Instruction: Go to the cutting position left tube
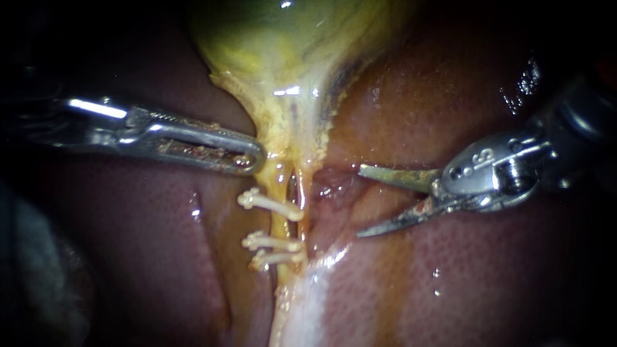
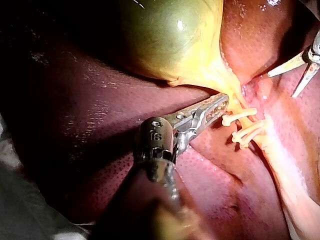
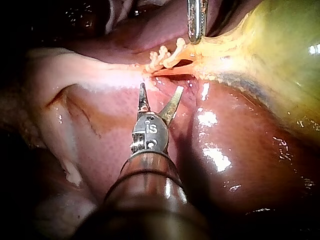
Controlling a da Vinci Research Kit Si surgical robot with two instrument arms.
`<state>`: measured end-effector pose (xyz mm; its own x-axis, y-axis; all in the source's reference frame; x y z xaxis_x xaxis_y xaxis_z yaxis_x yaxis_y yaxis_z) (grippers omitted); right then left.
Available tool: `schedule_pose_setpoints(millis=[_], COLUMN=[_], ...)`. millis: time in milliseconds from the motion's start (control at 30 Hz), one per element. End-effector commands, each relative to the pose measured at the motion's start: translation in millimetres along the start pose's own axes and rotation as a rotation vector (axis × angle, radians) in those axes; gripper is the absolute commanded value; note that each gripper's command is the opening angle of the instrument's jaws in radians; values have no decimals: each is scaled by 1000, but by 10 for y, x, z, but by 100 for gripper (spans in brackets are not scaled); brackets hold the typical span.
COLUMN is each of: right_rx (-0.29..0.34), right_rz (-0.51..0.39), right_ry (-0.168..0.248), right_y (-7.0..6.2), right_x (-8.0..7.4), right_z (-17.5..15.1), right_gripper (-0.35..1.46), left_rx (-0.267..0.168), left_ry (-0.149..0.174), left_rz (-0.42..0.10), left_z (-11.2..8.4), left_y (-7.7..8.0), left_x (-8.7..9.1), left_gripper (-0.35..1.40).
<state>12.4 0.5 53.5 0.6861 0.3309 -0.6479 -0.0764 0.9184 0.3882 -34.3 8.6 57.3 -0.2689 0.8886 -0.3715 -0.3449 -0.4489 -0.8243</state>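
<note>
The right instrument [image 1: 358,202] has its hand wide, both blades spread and holding nothing. The left tube [image 1: 281,222] lies straight ahead of the tips, near but apart, its length running across the blades' line. The bare stretch between the upper clip [image 1: 270,203] and the lower clips [image 1: 273,243] looks like the target. The left instrument [image 1: 257,154] lies beyond the tube.

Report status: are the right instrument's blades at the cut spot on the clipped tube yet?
Done: three white clips sit on the thin yellow tube, with a gap between the top one and the lower pair. In hand: the right instrument, blades open, hangs beside the tube, apart from it. Remaining: bring the blades around the tube in that gap, probably.
</note>
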Motion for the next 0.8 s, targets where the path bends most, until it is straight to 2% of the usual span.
schedule_pose_setpoints(millis=[33,167,267,400,433,500,600,800], right_rx=[0,-3,0,24,33,57,91,144], right_rz=[0,0,0,2,3,9,8,10], right_ry=[0,0,0,1,4,46,74,82], right_y=[0,0,0,-2,-4,-7,-16,-32], right_x=[0,0,1,6,7,12,19,26], right_z=[0,0,1,5,7,13,25,54], right_gripper=[142,144,144,144,144,144,144,144], left_rx=[-2,-15,-7,-6,-6,-5,-4,-4], left_ry=[-1,-8,-3,4,4,5,5,5], left_rz=[-1,-7,-14,-20,-21,-21,-20,-20], left_z=[-3,-26,-45,-60,-61,-61,-59,-59], left_y=[1,9,17,25,26,27,28,28], left_x=[1,10,19,25,26,25,24,24], left_gripper=[-35,-35,-35,-35,-35,-35,-35,-35])
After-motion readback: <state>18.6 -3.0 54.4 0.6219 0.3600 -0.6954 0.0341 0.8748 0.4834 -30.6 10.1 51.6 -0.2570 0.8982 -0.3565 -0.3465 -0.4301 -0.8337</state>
